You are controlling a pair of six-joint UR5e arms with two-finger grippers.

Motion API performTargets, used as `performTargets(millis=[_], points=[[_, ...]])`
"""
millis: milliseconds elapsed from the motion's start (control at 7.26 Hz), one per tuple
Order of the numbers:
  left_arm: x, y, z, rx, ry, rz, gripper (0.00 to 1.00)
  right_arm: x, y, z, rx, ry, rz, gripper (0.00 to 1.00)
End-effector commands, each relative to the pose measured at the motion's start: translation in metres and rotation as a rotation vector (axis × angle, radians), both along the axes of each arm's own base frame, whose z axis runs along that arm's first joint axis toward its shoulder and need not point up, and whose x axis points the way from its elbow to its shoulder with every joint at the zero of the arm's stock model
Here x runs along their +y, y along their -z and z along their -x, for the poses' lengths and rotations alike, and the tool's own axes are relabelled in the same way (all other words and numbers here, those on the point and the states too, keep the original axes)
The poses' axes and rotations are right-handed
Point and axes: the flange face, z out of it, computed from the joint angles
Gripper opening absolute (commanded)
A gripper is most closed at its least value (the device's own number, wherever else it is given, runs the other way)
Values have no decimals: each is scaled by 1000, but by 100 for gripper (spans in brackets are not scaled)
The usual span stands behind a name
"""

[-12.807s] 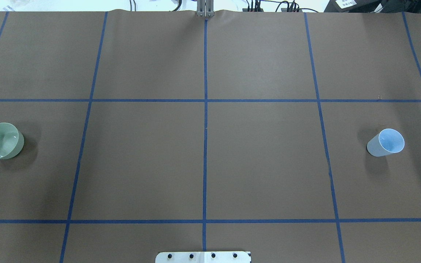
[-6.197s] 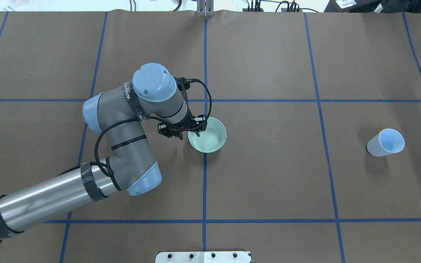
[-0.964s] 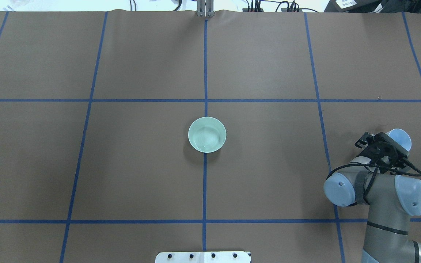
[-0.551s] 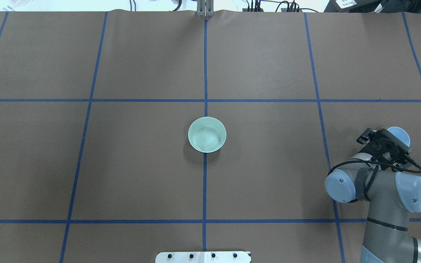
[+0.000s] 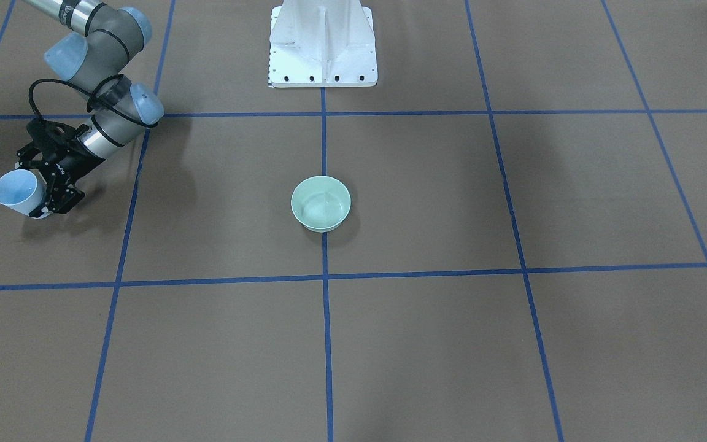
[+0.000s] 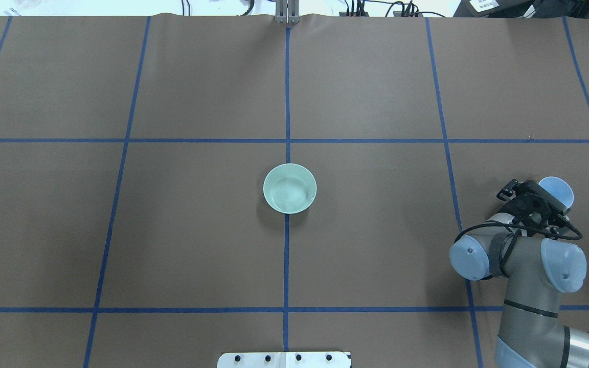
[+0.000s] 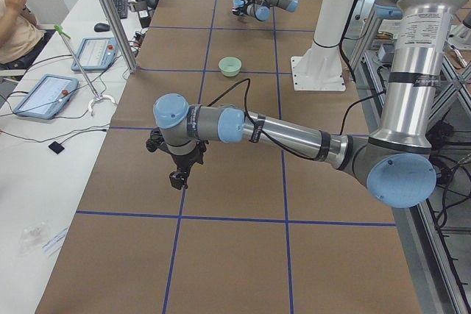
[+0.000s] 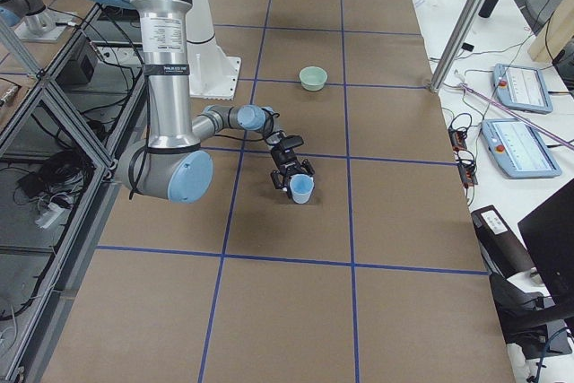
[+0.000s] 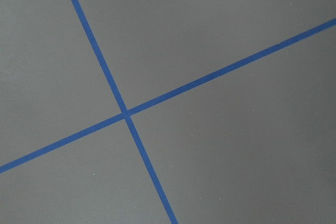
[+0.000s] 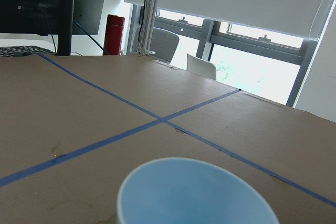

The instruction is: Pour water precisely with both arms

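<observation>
A pale green bowl [image 6: 290,188] stands at the table's centre on the blue tape line; no water shows inside it. My right gripper [image 6: 547,198] is closing on a light blue cup [image 6: 558,189] at the table's right side, in the front-facing view [image 5: 17,191] at the far left. The cup's rim fills the bottom of the right wrist view [image 10: 194,195]; I cannot make out water in it. My left gripper [image 7: 176,176] shows only in the exterior left view, high over bare table, far from the bowl; I cannot tell whether it is open.
The white pedestal base [image 5: 323,43] stands behind the bowl. Blue tape lines [image 9: 126,113] cross the brown table. A side bench holds tablets [image 7: 44,95], with a seated person [image 7: 15,20] beside it.
My right arm has shifted slightly left, and the blue cup has moved a little up and left with the gripper. The bowl, carried to the centre by my left arm earlier, has stayed put.
</observation>
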Motion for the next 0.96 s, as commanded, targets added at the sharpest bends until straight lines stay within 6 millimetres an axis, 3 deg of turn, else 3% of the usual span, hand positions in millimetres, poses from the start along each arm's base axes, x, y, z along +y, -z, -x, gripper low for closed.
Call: performTargets(millis=[0,138,275,826], points=[[0,0,0,0,3,3,100,-5,-3,-5,18,-2,-20,44],[0,0,0,0,3,3,100,-7,-2,-6,19,-3,-22,10],[0,0,0,0,4,4,100,-9,-1,-8,29,1,-44,0],[0,-2,1,-5,42,45,100,-58,28,-42,62,-39,-186,0]])
